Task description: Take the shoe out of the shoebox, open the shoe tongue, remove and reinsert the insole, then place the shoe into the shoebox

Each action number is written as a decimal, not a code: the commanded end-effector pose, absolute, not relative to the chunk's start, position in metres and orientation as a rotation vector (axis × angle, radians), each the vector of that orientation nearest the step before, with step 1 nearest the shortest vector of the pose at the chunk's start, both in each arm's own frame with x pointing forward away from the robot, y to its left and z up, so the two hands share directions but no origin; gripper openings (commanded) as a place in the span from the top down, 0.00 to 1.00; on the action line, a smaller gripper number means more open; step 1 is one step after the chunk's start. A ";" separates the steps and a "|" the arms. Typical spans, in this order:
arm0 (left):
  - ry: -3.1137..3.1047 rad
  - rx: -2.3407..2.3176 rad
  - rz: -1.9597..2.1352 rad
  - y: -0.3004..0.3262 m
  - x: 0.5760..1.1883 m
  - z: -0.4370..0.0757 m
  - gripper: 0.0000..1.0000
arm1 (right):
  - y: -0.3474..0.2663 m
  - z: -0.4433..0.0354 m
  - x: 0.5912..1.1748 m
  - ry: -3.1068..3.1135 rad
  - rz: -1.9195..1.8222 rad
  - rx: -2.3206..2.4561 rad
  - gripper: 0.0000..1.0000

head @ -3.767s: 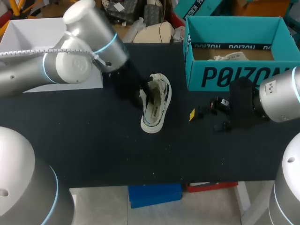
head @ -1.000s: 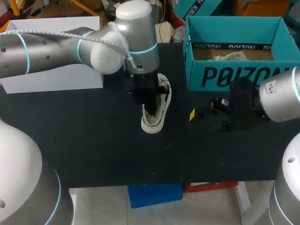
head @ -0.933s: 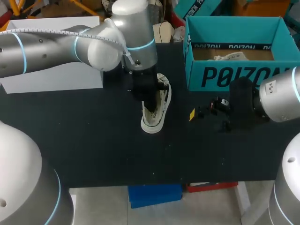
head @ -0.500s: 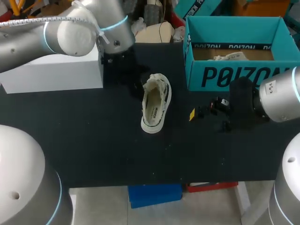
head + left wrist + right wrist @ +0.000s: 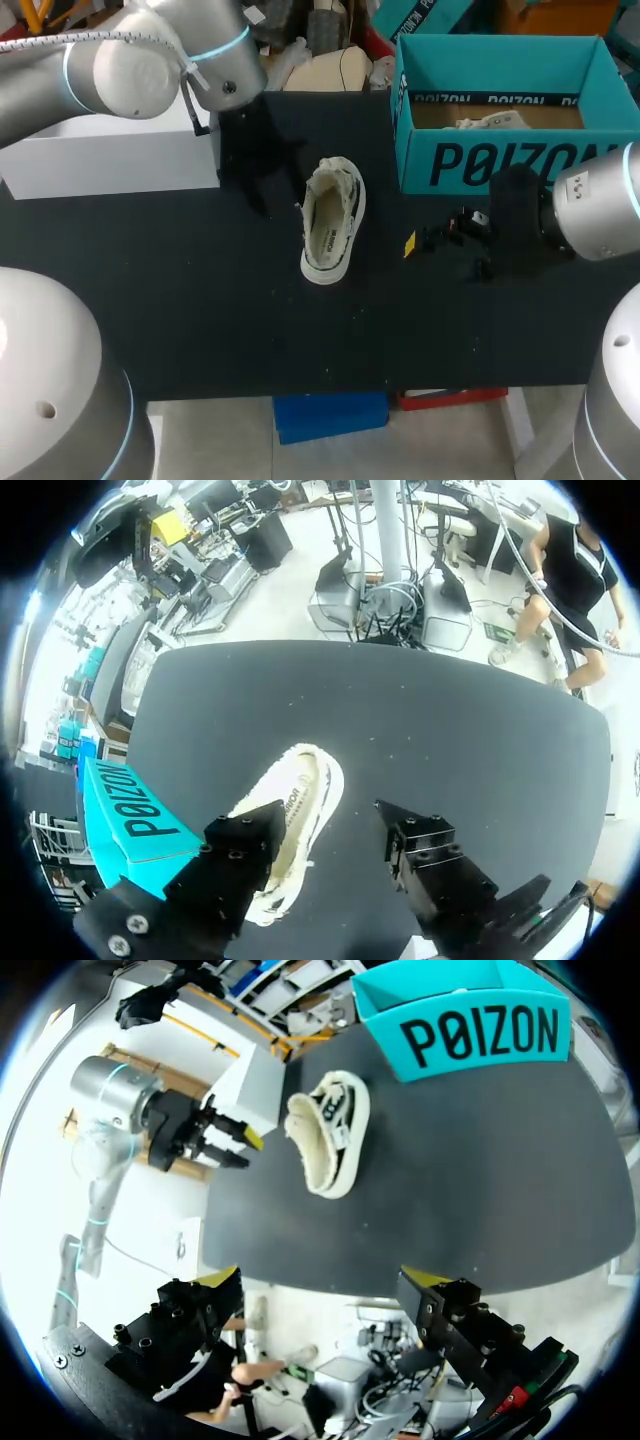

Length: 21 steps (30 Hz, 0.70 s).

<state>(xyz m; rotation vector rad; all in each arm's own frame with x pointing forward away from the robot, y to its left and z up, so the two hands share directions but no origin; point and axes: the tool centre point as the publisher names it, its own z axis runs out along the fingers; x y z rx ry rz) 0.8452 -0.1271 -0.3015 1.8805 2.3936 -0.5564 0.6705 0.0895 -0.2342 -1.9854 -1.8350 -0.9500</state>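
Two pincers stand spread and empty, and neither touches the white low-top canvas shoe [image 5: 332, 220]; the shoe rests on its sole on the black worktop [image 5: 200, 310], opening upward, which leaves the interior exposed to a reach from above; a pale insole shows inside the opening and appears seated, though its far end is hidden under the laces. The left pincer [image 5: 325, 830] hangs above and just beside the shoe, on the side away from the teal cardboard shoebox [image 5: 500, 165]; its jaws are wide apart with nothing between them, a stance that suits either a fresh approach or a clearance. The right pincer [image 5: 325, 1280] sits well apart from the shoe, high over the worktop on the shoebox side, jaws equally spread; this position keeps the route from shoe to shoebox unobstructed. The shoebox stands open-topped near the shoe, with the other shoe on its floor; judged from this layout, returning the shoe to the shoebox is not yet done.
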 end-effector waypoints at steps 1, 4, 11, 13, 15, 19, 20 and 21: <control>2.391 1.877 -0.551 -0.127 0.844 -0.302 0.00 | 0.090 -0.234 0.671 -1.835 -0.947 -1.987 0.00; 2.391 1.877 -0.551 -0.127 0.844 -0.302 0.00 | 0.090 -0.234 0.671 -1.835 -0.947 -1.987 0.00; 2.619 1.401 -0.981 -0.123 0.826 -0.288 0.00 | 0.090 -0.234 0.671 -1.835 -0.947 -1.987 0.00; 2.684 1.271 -1.019 -0.114 0.826 -0.288 0.00 | 0.090 -0.234 0.671 -1.835 -0.947 -1.987 0.00; 2.734 1.110 -1.017 -0.103 0.828 -0.289 0.00 | 0.090 -0.234 0.671 -1.835 -0.947 -1.987 0.00; 2.780 0.686 -1.104 -0.076 0.841 -0.287 0.00 | 0.090 -0.234 0.671 -1.835 -0.947 -1.987 0.00; 2.774 0.597 -1.088 -0.068 0.845 -0.287 0.00 | 0.090 -0.234 0.671 -1.835 -0.947 -1.987 0.00; 2.768 0.517 -1.120 -0.060 0.847 -0.286 0.00 | 0.090 -0.234 0.671 -1.835 -0.947 -1.987 0.00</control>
